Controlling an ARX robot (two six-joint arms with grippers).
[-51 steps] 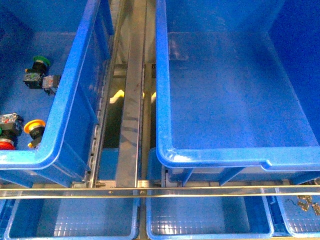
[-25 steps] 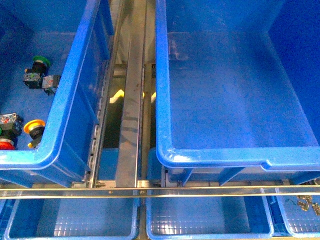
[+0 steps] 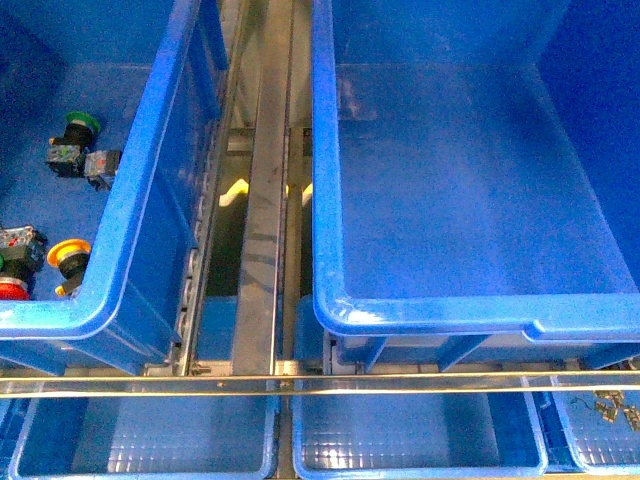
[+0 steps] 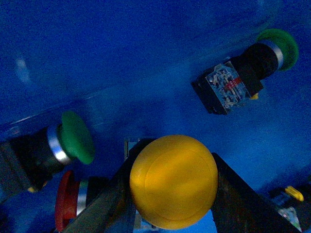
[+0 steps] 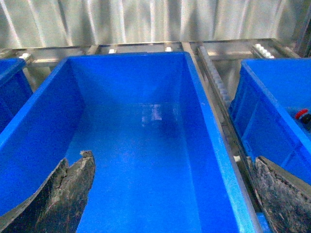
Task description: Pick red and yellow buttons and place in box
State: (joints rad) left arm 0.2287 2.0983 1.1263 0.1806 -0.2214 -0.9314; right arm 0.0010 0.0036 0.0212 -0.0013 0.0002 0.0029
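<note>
Nothing is placed so far: the box floor is bare. The left tool looks clamped on a yellow button (cap toward camera) inside the left crate. A red button lies there unpicked. The right tool gapes wide, empty, over the box.

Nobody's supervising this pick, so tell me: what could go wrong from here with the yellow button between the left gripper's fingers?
1. The yellow button has a cap that hides where the left gripper meets its body, so the hold is unconfirmed and it may slip.
2. A red button and a green button lie close beside one finger and could get knocked.
3. Open rails lie before the box; a drop there would lose it.
</note>
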